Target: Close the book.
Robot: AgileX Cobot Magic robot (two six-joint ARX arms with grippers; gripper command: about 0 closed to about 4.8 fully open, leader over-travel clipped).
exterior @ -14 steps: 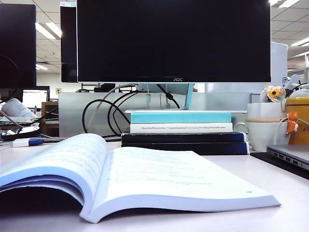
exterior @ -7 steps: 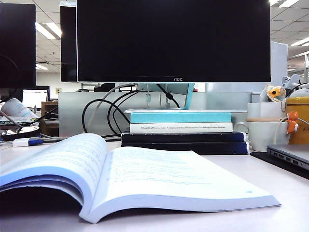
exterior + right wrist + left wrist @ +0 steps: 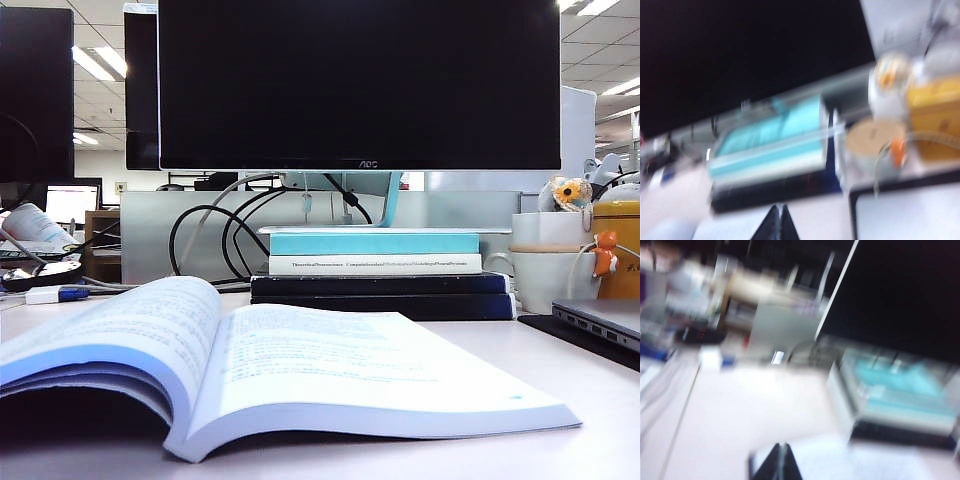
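The book [image 3: 290, 370] lies open on the desk in the exterior view, with white printed pages facing up and its left half arched. Neither gripper shows in that view. The left wrist view is blurred. In it my left gripper [image 3: 781, 447] is shut, with its dark tips together over the near corner of the book's page [image 3: 855, 460]. The right wrist view is also blurred. My right gripper [image 3: 778, 209] is shut there too, above the desk near the book's page [image 3: 720, 230]. Neither gripper holds anything.
Behind the book a teal-and-white book [image 3: 375, 252] tops two dark navy books [image 3: 380, 295], under a black monitor [image 3: 360, 85] with looping cables [image 3: 215, 235]. To the right are a white mug [image 3: 540, 275], a toy, a yellow box and a laptop [image 3: 600, 325].
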